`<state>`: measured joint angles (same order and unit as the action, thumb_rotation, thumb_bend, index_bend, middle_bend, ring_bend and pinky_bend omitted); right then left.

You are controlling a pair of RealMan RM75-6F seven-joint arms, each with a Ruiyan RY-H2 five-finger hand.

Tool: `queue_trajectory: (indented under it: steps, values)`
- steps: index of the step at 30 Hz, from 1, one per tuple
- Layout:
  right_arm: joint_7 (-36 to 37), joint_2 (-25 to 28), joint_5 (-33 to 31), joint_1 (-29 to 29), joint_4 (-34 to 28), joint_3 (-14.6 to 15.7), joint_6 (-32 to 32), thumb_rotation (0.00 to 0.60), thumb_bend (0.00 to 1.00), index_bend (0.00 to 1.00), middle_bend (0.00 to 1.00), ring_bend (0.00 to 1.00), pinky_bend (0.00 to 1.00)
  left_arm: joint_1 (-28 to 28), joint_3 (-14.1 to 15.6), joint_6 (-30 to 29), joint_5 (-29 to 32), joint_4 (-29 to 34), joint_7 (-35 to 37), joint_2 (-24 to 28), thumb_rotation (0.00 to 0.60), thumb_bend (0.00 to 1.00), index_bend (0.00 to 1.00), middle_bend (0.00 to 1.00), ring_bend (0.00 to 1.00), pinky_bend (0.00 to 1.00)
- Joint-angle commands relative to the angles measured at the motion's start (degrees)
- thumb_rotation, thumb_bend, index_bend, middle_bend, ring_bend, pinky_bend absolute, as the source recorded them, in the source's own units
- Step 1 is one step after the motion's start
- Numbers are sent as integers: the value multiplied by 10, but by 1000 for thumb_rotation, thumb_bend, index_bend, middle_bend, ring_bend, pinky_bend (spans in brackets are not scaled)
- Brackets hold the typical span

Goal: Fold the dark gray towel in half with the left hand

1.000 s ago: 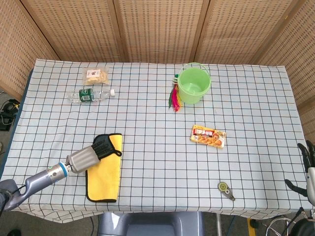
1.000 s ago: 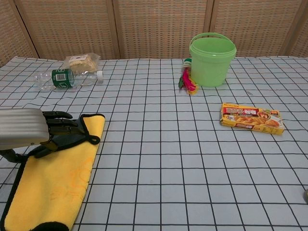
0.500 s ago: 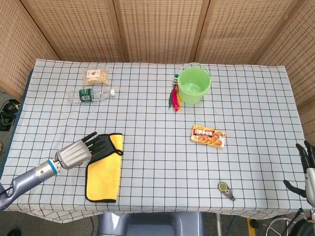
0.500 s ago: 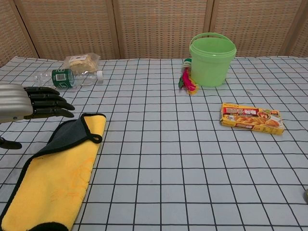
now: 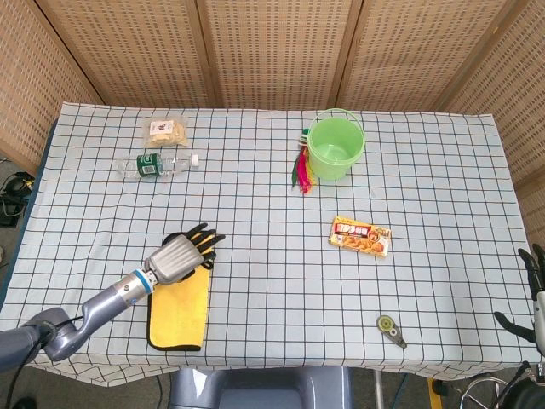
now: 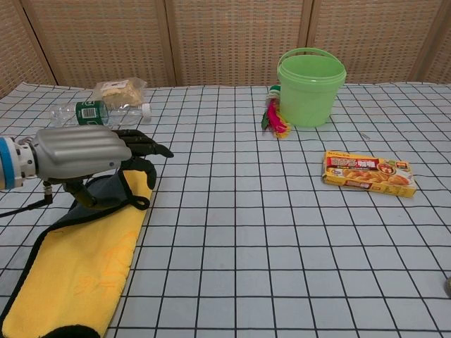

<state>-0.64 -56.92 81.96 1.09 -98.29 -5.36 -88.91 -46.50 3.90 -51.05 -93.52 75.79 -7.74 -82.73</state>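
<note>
Towel (image 6: 84,260) soft matt cloth; bucket (image 5: 335,146) glossy plastic; tablecloth (image 5: 272,281) matt fabric.

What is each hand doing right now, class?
Left hand: over the towel, fingers extended; a grip cannot be told.
Right hand: open, holding nothing.

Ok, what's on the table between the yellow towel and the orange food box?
Nothing: only bare checked tablecloth lies between the towel and the box, clearest in the head view.
</note>
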Motion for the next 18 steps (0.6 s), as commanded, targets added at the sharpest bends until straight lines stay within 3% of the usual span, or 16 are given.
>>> queue_trajectory:
  steps: [1,18]
  values:
    - [4,1,-3,0,2,-1,1,600,0,0,0,0,0,-9,-13,22,21,-2,-31,-21,600,441,336,0,0,0]
    - [5,-1,-11,-3,7,-3,11,600,0,0,0,0,0,-12,-22,41,48,-48,-49,-57,600,443,446,0,0,0]
